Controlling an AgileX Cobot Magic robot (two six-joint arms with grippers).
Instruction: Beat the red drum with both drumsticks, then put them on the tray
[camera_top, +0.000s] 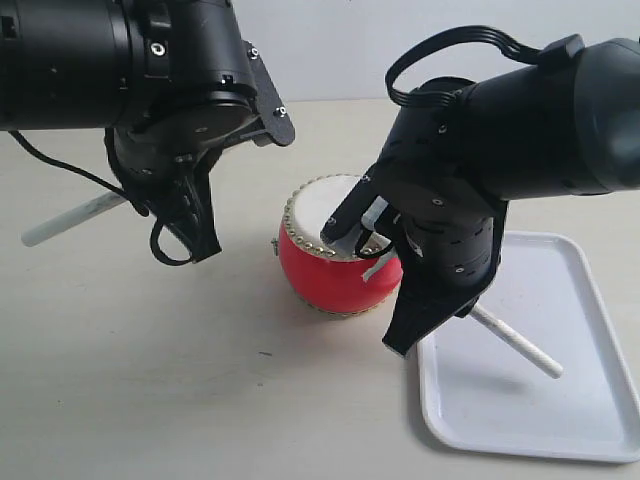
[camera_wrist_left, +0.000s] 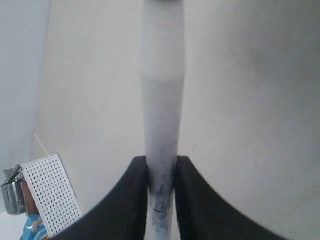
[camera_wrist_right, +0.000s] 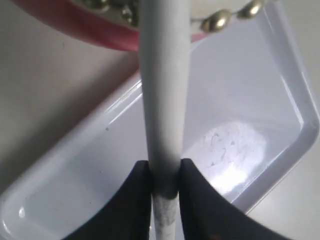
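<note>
The red drum (camera_top: 335, 270) stands upright on the bench (camera_top: 150, 380), near the centre of the exterior view. The tray (camera_top: 560, 400) lies flat just beside it, at its 4 o'clock. My left hand (camera_wrist_left: 161, 167) is clamped on the left drumstick (camera_wrist_left: 162, 100), clear of the drum at its 9 o'clock. My right hand (camera_wrist_right: 165, 167) is clamped on the right drumstick (camera_wrist_right: 165, 90). One end of that stick crosses the drum's studded rim and the other projects above the tray. I cannot tell whether it touches the skin.

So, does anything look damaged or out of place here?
Only wear: the drumstick in the left gripper has dark grey scuffs where it is clamped, and the tray has a scuffed patch. Nothing spilled or broken.
</note>
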